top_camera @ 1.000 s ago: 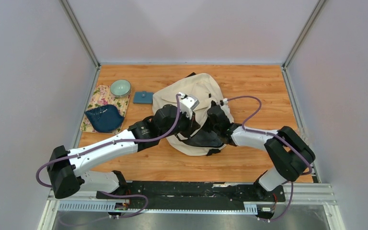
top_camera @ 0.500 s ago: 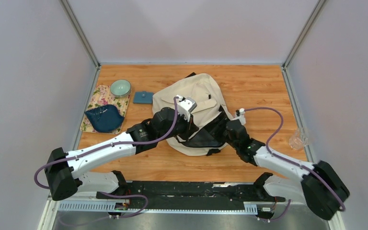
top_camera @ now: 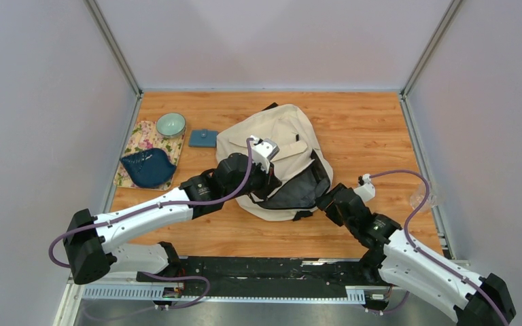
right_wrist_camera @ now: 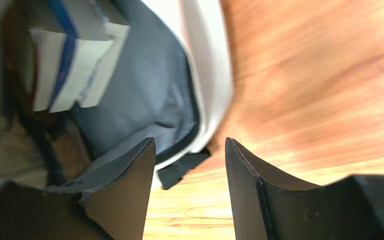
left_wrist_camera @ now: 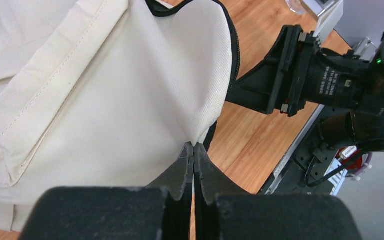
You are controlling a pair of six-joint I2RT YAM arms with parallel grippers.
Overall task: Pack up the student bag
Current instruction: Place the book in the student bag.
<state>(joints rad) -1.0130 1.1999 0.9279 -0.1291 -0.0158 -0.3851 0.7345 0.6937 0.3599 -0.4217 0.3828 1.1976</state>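
The student bag (top_camera: 280, 139), a large cream fabric backpack, lies in the middle of the table with its dark opening (top_camera: 298, 192) facing the near right. My left gripper (left_wrist_camera: 194, 146) is shut on the cream fabric at the opening's edge and holds it lifted; from above the left gripper (top_camera: 270, 184) sits at the opening's left side. My right gripper (right_wrist_camera: 190, 150) is open and empty, just outside the opening over bare wood; from above the right gripper (top_camera: 323, 202) is at the bag's near right corner. Inside the grey lining (right_wrist_camera: 140, 100) lie books (right_wrist_camera: 75, 55).
At the left a floral mat (top_camera: 136, 139) carries a dark blue leaf-shaped dish (top_camera: 148, 168) and a pale green bowl (top_camera: 170, 124). A small blue pouch (top_camera: 203, 138) lies beside the bag. A clear glass (top_camera: 423, 197) stands at the right edge.
My right arm has pulled back out of the bag's opening toward the near right, and its jaws have opened. The left gripper has kept its hold on the fabric.
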